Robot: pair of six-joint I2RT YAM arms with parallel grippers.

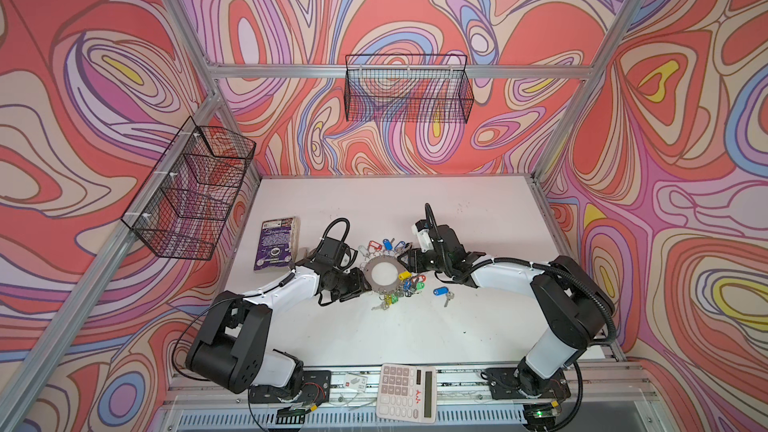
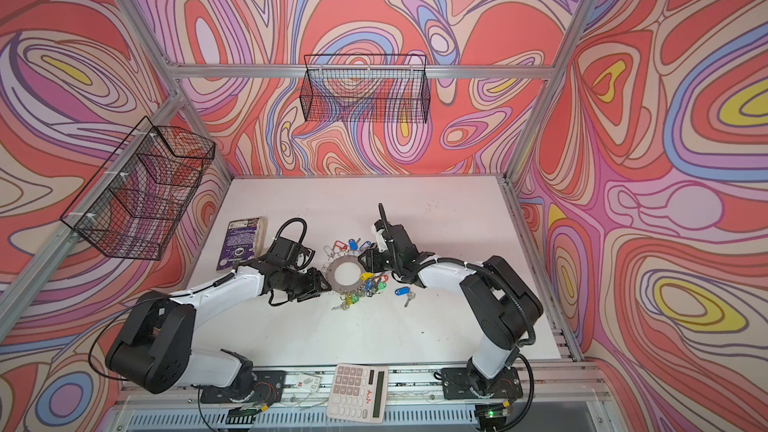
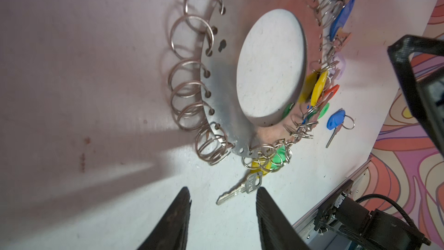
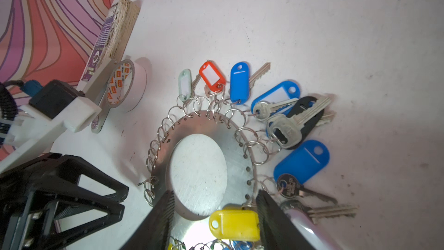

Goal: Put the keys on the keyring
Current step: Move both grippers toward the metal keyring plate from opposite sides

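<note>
Though both stand half open, the left claw [image 3: 223, 189] holds nothing beside the keyring [image 3: 223, 107], while the right claw [image 4: 215, 192] hovers above the keyring without pinching it. The keyring lies mid-frame on the table [image 1: 374, 201], keys [image 4: 286, 131] fanned around it, one blue-tagged key [image 1: 441, 292] loose to its lower right; swirled walls [image 1: 415, 2] hold wire baskets [image 1: 409, 89].

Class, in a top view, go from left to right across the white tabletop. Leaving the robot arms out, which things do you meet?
purple book → keyring → loose key with a blue tag
</note>
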